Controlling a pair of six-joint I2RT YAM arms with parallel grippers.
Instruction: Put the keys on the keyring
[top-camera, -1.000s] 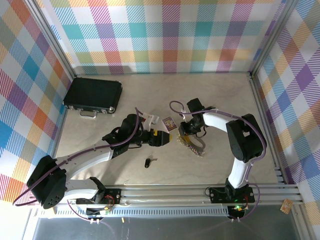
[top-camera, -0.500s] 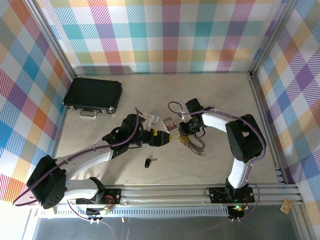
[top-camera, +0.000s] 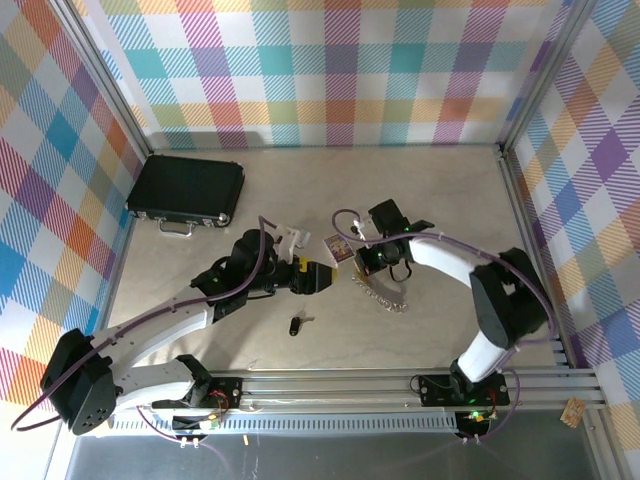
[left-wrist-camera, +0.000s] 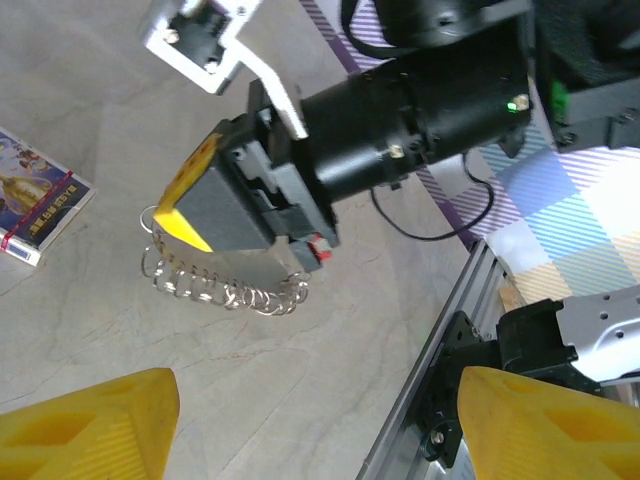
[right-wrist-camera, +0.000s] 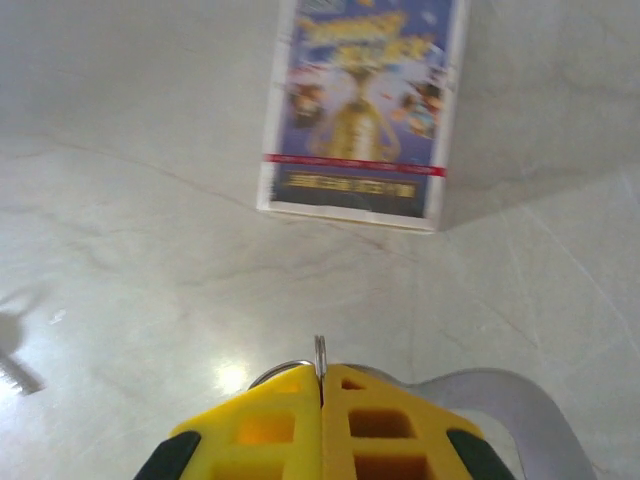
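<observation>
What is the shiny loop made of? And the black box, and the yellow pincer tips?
The keyring looks like bare metal wire: silvery, thin and glinting, with coiled links along one side. The black case seems matte hard plastic or leatherette; which one is unclear. The right pincer has yellow tips that look like moulded matte plastic with square holes.

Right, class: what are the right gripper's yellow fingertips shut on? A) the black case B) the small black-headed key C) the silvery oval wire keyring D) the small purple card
C: in the right wrist view the right gripper pinches a thin strand of the silvery oval wire keyring, while the small black-headed key lies apart from it.
</observation>
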